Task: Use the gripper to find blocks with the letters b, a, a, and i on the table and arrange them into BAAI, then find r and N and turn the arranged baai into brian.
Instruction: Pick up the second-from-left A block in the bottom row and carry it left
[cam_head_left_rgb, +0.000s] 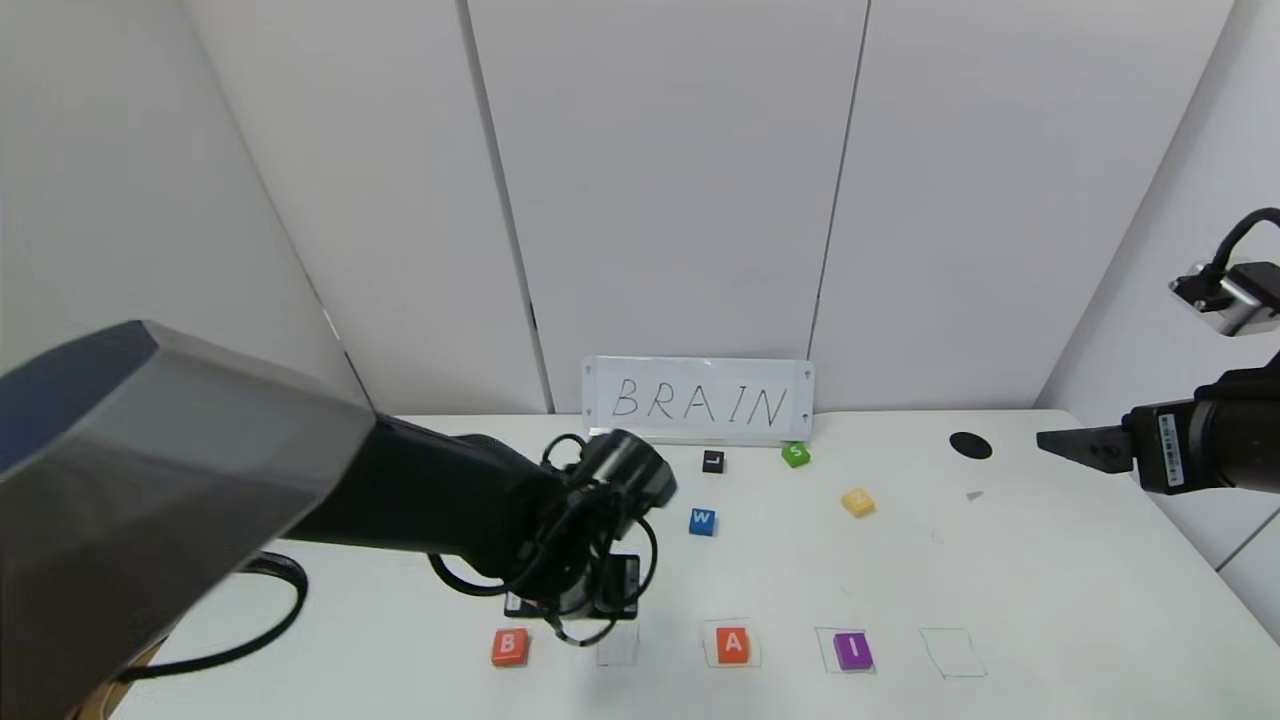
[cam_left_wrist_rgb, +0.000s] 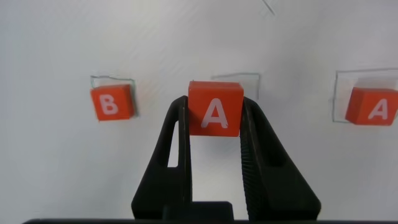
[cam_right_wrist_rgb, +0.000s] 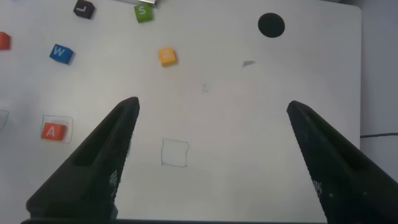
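My left gripper (cam_head_left_rgb: 588, 606) is shut on an orange A block (cam_left_wrist_rgb: 215, 109); in the left wrist view (cam_left_wrist_rgb: 214, 111) the block sits between both fingertips, over the white table (cam_head_left_rgb: 1050, 600), just short of an empty green square (cam_left_wrist_rgb: 249, 79). In the head view this block is hidden under the wrist. The orange B (cam_head_left_rgb: 509, 647) (cam_left_wrist_rgb: 112, 102), a second orange A (cam_head_left_rgb: 733, 645) (cam_left_wrist_rgb: 371, 106) and the purple I (cam_head_left_rgb: 852, 651) lie in the front row. The yellow N (cam_head_left_rgb: 858, 502) (cam_right_wrist_rgb: 166, 56) lies farther back. An orange block (cam_right_wrist_rgb: 3, 41) shows at the picture's edge, letter unseen. My right gripper (cam_head_left_rgb: 1048, 441) (cam_right_wrist_rgb: 212, 102) is open, high at the right.
A blue W (cam_head_left_rgb: 702, 521), a black L block (cam_head_left_rgb: 712, 461) and a green S (cam_head_left_rgb: 795, 455) lie near a BRAIN sign (cam_head_left_rgb: 698, 400) at the back. A black hole (cam_head_left_rgb: 970, 445) is at the back right. An empty square (cam_head_left_rgb: 952, 652) lies right of the I.
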